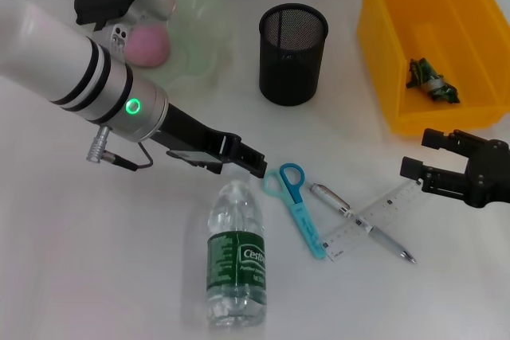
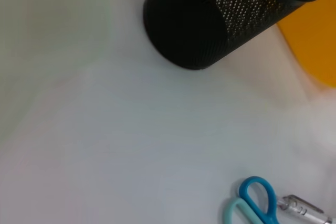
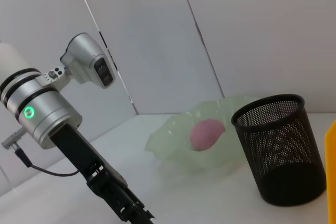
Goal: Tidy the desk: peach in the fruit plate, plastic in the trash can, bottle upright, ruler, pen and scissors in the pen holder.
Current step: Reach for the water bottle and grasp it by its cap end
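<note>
On the white bench (image 1: pixel 96 276), a clear plastic bottle (image 1: pixel 237 254) with a green label is lying on its side, cap pointing toward the left gripper (image 1: pixel 243 158). That gripper is hovering just above the bottle's cap end; its jaws are parted. Beside the bottle, scissors (image 1: pixel 296 205) with light-blue and teal plastic handles are lying flat, next to a silver metal pen (image 1: pixel 360 224) that is crossing a transparent ruler (image 1: pixel 372 219) marked with fine graduations. The right gripper (image 1: pixel 434 166), black and angular, is hanging just beside the ruler's far end with its jaws spread apart and holding nothing.

Farther back, a cylindrical pen holder (image 1: pixel 293 53) of black wire mesh is standing upright, nothing showing inside it. To its left, a pale-green translucent fruit plate (image 1: pixel 203 29) with a wavy, scalloped rim is carrying a pink, matte peach (image 1: pixel 148 44). To its right, a rectangular yellow plastic trash can (image 1: pixel 398 45) is containing a crumpled green-and-white piece of plastic (image 1: pixel 431 80).

The left wrist view is showing the mesh holder's solid base and perforated wall at close range, plus the scissor handles, the pen's clip end and the plate's edge, but not the bottle. The right wrist view is showing the peach resting in the ruffled plate beside the holder, with the left arm's silver joint and green indicator light in front, while the things lying flat on the bench are out of its frame.
</note>
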Motion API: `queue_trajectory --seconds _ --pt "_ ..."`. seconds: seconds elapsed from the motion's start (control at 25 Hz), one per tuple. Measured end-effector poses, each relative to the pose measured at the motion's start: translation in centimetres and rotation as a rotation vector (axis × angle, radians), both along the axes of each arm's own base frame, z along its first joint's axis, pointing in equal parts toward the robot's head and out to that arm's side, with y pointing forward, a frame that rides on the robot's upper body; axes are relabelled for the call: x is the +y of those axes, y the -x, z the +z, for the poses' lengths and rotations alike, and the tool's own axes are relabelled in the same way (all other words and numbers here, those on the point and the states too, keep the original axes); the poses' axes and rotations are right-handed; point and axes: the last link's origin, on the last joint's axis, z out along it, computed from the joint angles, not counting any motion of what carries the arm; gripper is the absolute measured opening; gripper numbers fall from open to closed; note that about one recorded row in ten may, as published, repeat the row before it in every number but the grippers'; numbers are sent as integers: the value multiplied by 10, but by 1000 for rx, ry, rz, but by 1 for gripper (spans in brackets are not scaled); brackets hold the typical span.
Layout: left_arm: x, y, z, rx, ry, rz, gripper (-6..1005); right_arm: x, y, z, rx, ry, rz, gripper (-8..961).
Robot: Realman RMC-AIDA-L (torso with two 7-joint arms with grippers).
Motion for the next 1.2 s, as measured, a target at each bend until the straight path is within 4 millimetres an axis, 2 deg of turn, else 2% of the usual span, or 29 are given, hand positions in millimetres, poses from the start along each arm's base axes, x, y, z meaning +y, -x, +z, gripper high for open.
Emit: queue_trajectory --seconds 0.52,0.64,0.84,1.04,1.2 --pt "-1 0 -9 -1 12 1 764 1 0 0 -3 -2 -2 821" --pt "-1 -2 -12 0 14 -8 653 1 0 0 -3 -2 -3 821" --pt "-4 -2 -17 18 33 -40 638 1 0 0 -3 -1 -3 821" --pt "-8 -14 -23 7 62 -155 624 1 0 0 -3 -1 -3 821" --pt "-8 -18 -26 11 59 -200 516 1 0 -1 -4 1 -3 821"
